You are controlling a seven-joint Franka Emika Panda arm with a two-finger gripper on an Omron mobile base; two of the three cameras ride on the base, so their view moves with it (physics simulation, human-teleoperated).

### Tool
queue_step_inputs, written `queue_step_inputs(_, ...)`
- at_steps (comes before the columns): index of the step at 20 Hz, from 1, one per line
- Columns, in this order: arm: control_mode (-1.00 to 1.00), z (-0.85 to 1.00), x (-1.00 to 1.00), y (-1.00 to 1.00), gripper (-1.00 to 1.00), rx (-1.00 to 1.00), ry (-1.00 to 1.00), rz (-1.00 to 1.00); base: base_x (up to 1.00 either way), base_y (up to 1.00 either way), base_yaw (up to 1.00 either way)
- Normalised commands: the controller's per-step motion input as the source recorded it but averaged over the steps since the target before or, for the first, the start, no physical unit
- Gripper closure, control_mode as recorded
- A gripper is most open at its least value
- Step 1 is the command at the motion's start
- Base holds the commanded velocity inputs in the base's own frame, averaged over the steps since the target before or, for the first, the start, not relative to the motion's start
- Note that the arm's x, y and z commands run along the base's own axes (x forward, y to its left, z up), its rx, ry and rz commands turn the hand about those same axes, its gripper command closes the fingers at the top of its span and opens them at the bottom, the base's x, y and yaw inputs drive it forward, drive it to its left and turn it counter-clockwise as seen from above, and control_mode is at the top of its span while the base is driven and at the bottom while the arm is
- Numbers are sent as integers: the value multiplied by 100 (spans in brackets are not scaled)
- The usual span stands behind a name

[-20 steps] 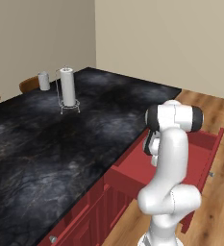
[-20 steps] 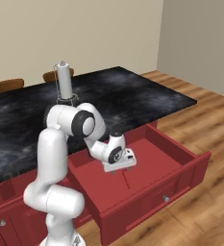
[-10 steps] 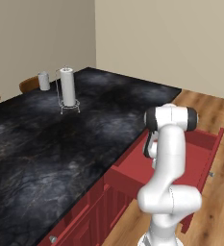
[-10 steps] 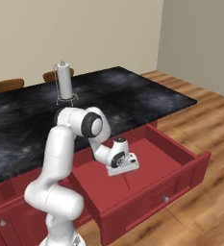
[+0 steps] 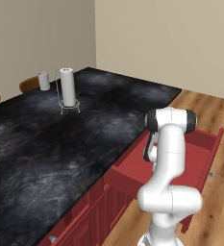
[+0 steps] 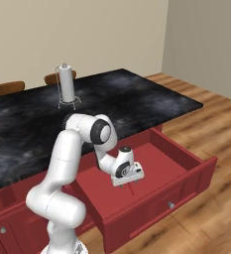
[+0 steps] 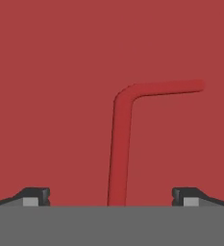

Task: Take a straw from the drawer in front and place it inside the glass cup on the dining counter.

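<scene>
Hand view has the straw (image 7: 119,153) lying flat on the drawer (image 6: 181,163) floor, its long leg running straight up between the end effector (image 7: 111,194) tips, which sit wide apart with nothing held, and the short bent end kicking off to the right. Looks lined up for a straight drop across that long leg. Drawer walls sit well clear; the glass cup (image 5: 44,80) is far off across the counter (image 5: 51,139).
</scene>
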Motion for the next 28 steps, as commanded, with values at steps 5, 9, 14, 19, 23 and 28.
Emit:
queue_step_inputs(5, -100, -31, 0, 0, -100, 0, 0, 2, 0, 0, 0)
queue_step_inputs(9, -100, -28, 0, 0, -100, 0, 0, 1, 0, 0, 0)
queue_step_inputs(14, -100, -24, -1, 0, 100, 0, 0, 0, 0, 0, 0)
queue_step_inputs(19, -100, -20, -12, 0, 100, 0, 0, 0, 0, 0, 0)
queue_step_inputs(23, -100, -16, -26, 0, 100, 0, 0, 0, 0, 0, 0)
queue_step_inputs(28, -100, -2, -41, 0, 100, 0, -2, 0, 0, 0, 0)
